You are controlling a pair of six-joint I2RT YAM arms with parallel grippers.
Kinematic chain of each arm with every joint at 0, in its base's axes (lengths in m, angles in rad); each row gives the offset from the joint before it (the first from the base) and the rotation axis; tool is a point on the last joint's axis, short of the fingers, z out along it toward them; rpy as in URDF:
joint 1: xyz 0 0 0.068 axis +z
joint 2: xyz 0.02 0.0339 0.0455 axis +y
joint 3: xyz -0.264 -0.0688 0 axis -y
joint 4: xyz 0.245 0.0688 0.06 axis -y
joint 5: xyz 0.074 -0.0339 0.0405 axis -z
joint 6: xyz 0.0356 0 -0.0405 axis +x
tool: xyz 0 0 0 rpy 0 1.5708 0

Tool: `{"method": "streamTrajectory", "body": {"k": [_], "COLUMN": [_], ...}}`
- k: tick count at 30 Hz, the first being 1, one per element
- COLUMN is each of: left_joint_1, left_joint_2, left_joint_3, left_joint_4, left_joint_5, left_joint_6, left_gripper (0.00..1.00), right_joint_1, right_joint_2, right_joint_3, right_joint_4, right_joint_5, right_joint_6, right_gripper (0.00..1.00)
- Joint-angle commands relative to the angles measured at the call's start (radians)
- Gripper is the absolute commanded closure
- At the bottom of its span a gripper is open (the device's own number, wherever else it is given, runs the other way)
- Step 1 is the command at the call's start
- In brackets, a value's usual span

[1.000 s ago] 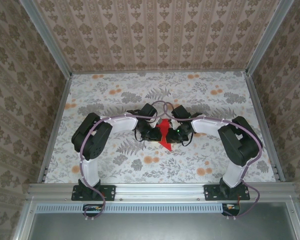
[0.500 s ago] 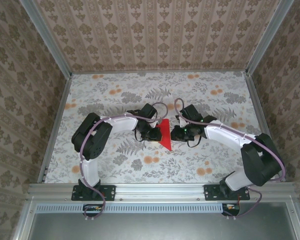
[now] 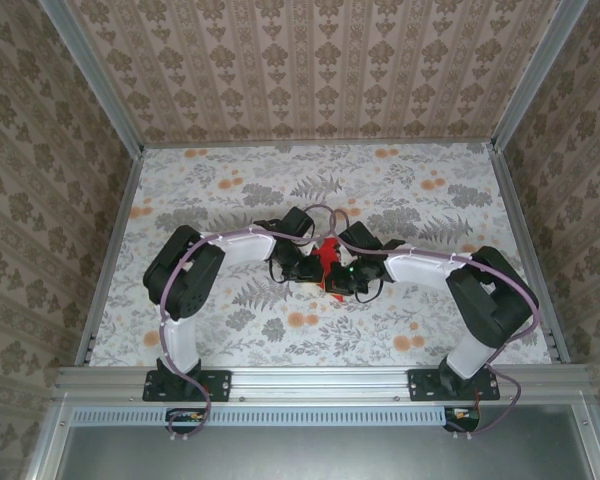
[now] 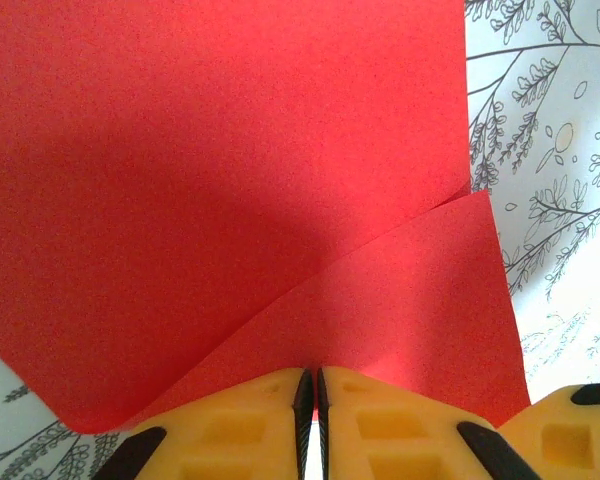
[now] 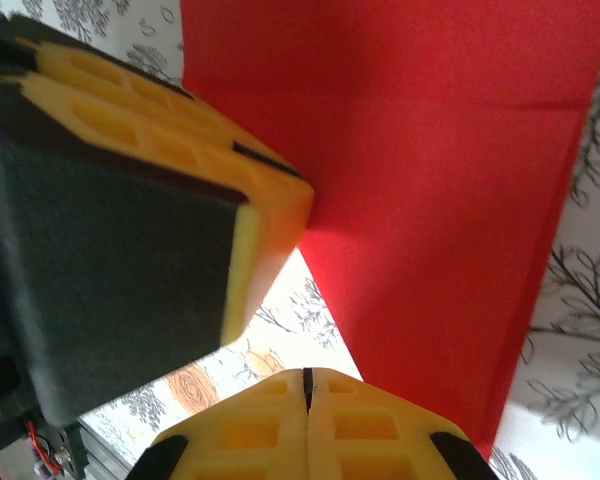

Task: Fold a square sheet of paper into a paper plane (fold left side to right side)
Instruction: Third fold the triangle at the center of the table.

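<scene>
Top view: the red sheet of paper (image 3: pixel 327 256), partly folded, lies at mid-table on the flowered tablecloth (image 3: pixel 230 190), squeezed between the left gripper (image 3: pixel 308 268) and right gripper (image 3: pixel 342 280). Its visible strip runs roughly near to far; which end is pointed cannot be told. Left wrist view: the left gripper (image 4: pixel 311 385) has its fingers slightly open at the sheet (image 4: pixel 230 180), where one red layer overlaps another along a diagonal edge. Right wrist view: the right gripper (image 5: pixel 306 385) has its fingers pressed together at the sheet's (image 5: pixel 430 150) lower edge; whether they pinch it cannot be told. The left gripper's fingers (image 5: pixel 160 130) are at the sheet's left edge.
</scene>
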Motion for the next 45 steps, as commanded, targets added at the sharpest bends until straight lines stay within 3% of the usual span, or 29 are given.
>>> {"method": "streamTrajectory", "body": {"k": [1, 25, 45], "left_joint_1": [-0.011, -0.011, -0.008], "left_joint_2": [0.057, 0.068, 0.072], "left_joint_3": [-0.014, -0.005, -0.004], "left_joint_4": [-0.065, -0.087, -0.094], "left_joint_5": [-0.067, -0.084, -0.1], "left_joint_6": [-0.006, 0.007, 0.013], "left_gripper": [0.85, 0.85, 0.86], "right_joint_1": [0.004, 0.004, 0.001], "right_joint_2": [0.022, 0.088, -0.017], "right_joint_3": [0.025, 0.025, -0.083], "right_joint_4": [0.011, -0.136, -0.248], "right_joint_5": [-0.016, 0.038, 0.078], "right_joint_6": [0.022, -0.009, -0.038], "right_gripper": [0.95, 0.95, 0.95]}}
